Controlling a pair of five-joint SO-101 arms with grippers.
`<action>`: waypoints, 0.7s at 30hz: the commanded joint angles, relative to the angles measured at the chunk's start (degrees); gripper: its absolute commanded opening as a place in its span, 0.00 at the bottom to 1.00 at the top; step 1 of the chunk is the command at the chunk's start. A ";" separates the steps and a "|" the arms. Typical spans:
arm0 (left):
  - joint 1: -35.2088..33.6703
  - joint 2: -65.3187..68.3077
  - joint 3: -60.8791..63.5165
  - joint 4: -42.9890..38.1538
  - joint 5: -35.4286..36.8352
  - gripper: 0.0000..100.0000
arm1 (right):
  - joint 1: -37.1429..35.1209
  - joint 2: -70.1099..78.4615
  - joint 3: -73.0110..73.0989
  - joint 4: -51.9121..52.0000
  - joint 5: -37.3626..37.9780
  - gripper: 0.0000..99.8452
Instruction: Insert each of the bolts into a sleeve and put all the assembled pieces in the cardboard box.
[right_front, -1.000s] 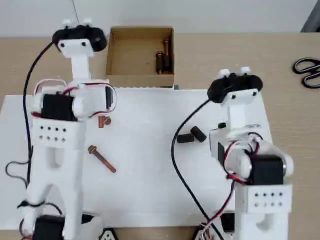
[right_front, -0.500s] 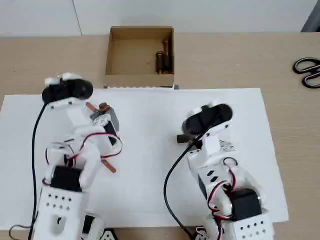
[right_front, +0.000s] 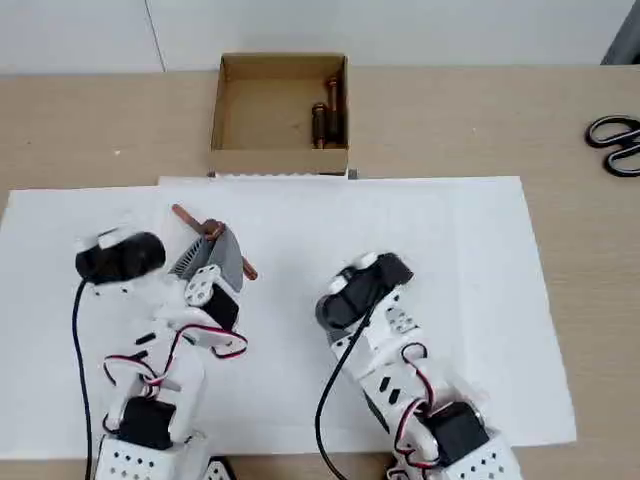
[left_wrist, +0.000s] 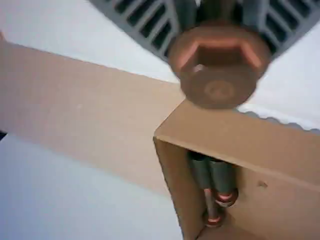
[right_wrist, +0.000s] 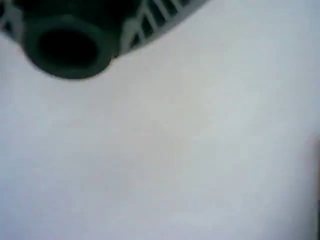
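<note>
My left gripper (right_front: 214, 257) is shut on a copper bolt (right_front: 190, 219), whose shaft sticks out on the right side of the grey fingers over the white paper. In the left wrist view the bolt's hex head (left_wrist: 218, 64) sits in my left gripper (left_wrist: 218, 20). Beyond it stands the cardboard box (left_wrist: 250, 145) with assembled pieces (left_wrist: 214, 182) inside. The right arm (right_front: 365, 288) hangs over the paper's middle. My right gripper (right_wrist: 67, 27) is shut on a black sleeve (right_wrist: 67, 49), its open end facing the camera. The box (right_front: 280, 158) stands at the back with assembled pieces (right_front: 325, 115) along its right wall.
A large white paper sheet (right_front: 480, 260) covers the table's working area. Black scissors (right_front: 615, 142) lie at the far right on the bare wood. Cables trail from both arms near the front edge.
Both arms have folded back toward the front edge. The left gripper has closed on a bolt and lifted it. The right arm came down over the two sleeves and hides that spot.
</note>
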 joint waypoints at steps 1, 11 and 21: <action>0.44 -6.77 1.45 -1.67 2.99 0.00 | -3.21 -6.29 2.81 -1.63 0.00 0.00; 11.87 -9.23 3.65 -1.58 6.59 0.00 | -8.22 -6.20 4.22 -1.80 4.57 0.00; 14.68 -9.14 3.03 1.41 6.33 0.00 | -7.78 -6.20 4.92 -5.93 10.11 0.00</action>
